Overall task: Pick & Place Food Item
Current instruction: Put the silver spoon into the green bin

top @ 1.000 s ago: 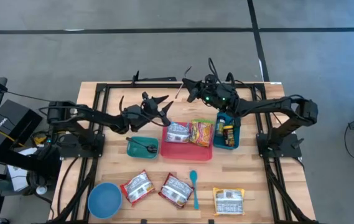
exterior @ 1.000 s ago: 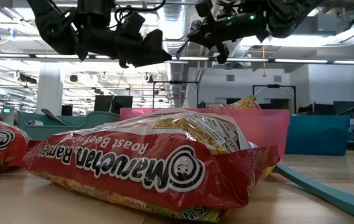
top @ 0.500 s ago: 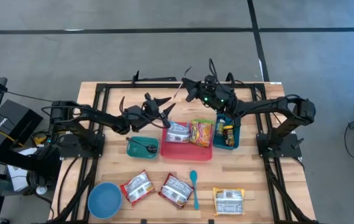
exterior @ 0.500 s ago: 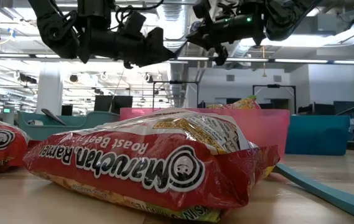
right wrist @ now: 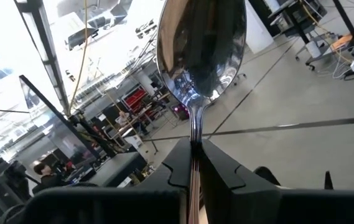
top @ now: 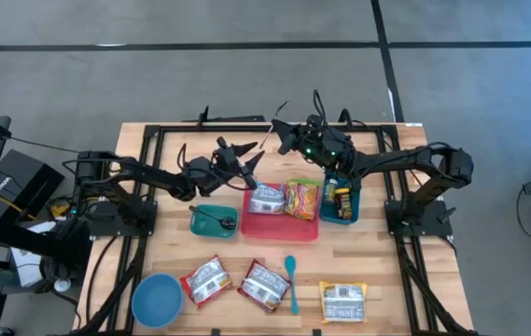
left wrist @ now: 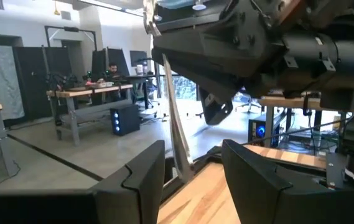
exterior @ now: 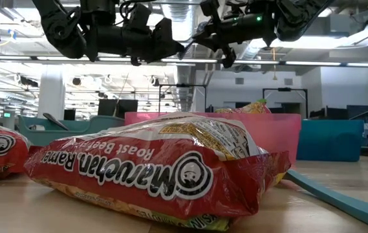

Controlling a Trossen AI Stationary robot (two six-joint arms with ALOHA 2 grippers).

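Observation:
My right gripper (top: 282, 133) hangs above the table's far middle, shut on a shiny metal spoon (right wrist: 201, 43) whose handle end sticks out beyond the fingers toward the left arm. My left gripper (top: 246, 161) hovers open just to the left of it. In the left wrist view the spoon's free end (left wrist: 183, 163) shows in the gap between the left fingers; I see no touch. Two ramen packs (top: 284, 199) lie in the pink tray (top: 279, 230). Three more packs (top: 207, 280) (top: 263, 285) (top: 343, 301) lie flat on the near table. My right gripper pinches the spoon's thin handle (right wrist: 195, 135) between its two fingers. The spoon lies across the fingers' line, bowl at the far end. It is lifted clear of the table and everything on it.
A teal bin (top: 340, 217) with jars stands right of the pink tray. A small teal tray (top: 214, 221) holding a dark utensil stands left of it. A blue bowl (top: 156, 301) and a teal spoon (top: 290, 280) lie near the front edge. A black frame (top: 153, 131) borders the table.
My left gripper has tipped its fingers up a little and edged toward the spoon in my right gripper, staying open. The right gripper has kept its place with the spoon.

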